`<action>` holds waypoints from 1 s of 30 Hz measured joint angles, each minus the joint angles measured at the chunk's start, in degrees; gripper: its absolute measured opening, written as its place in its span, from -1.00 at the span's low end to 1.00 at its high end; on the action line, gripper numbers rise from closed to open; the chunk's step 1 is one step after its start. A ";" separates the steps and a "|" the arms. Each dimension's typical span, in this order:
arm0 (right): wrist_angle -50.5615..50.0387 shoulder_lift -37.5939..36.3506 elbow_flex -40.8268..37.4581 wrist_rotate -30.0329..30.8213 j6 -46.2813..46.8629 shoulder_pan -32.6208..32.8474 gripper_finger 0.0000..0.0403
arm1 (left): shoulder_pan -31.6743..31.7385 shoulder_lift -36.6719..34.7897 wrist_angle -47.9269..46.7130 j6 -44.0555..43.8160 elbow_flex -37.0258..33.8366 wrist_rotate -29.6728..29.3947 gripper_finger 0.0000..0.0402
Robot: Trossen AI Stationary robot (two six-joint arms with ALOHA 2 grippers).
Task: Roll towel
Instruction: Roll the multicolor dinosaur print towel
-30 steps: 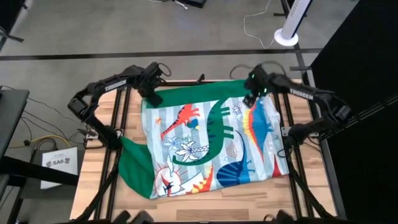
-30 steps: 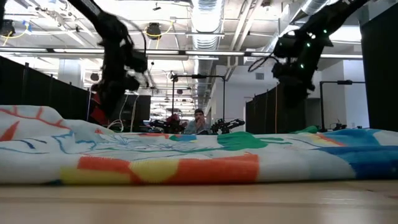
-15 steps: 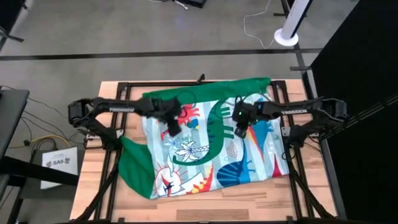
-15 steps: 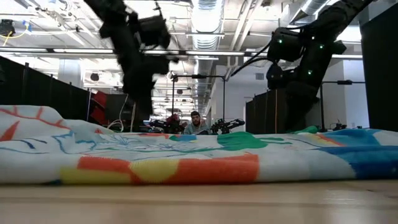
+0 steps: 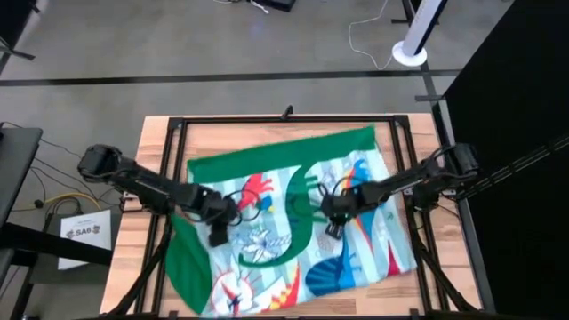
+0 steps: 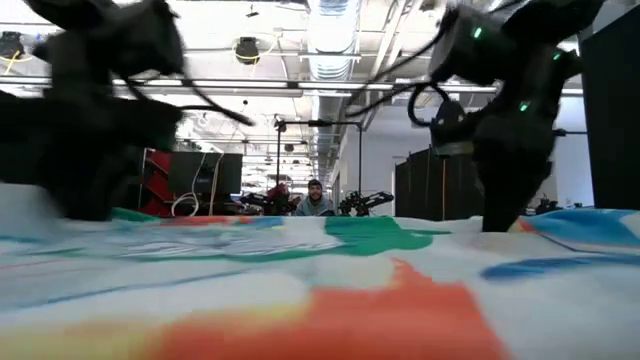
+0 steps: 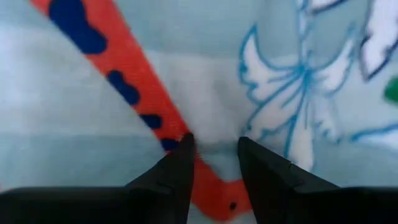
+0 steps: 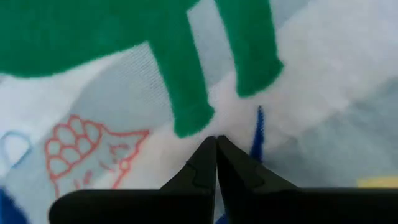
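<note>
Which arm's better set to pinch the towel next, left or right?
Probably left. The left gripper sits open with its tips on the towel; the right gripper is shut, tips together on the cloth, so it must reopen first.

The high camera hangs above and looks straight down, taking in the whole tabletop (image 5: 267, 133), both arms and a strip of floor at the far side. The low camera sits at tabletop height on the near edge, facing level across the towel (image 6: 330, 290) into the room behind, so close that the cloth fills its lower half. Each wrist camera looks forward past its own claw, very near the towel: the left claw (image 7: 213, 144) over a red-and-white print, the right claw (image 8: 216, 142) by green shapes. All four views share the towel's middle, where the high view shows both claws (image 5: 218, 233) (image 5: 331, 224).
</note>
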 joint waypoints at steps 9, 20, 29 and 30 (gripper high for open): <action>-11.48 -5.21 8.80 -2.85 -0.43 1.35 -1.00 | -0.79 -16.23 -8.68 -9.09 -0.22 -3.82 -0.43; -28.71 -22.61 3.92 -0.60 -18.18 -31.76 -1.00 | 22.07 -7.00 12.31 7.75 6.30 -5.47 -0.43; -26.87 -17.26 1.89 -2.68 -31.06 -51.94 -1.00 | 31.48 13.55 15.82 15.84 14.31 -4.59 -0.43; -25.88 -15.73 1.91 -2.70 -31.95 -52.96 -1.00 | 32.13 15.05 14.60 15.98 14.83 -4.59 -0.43</action>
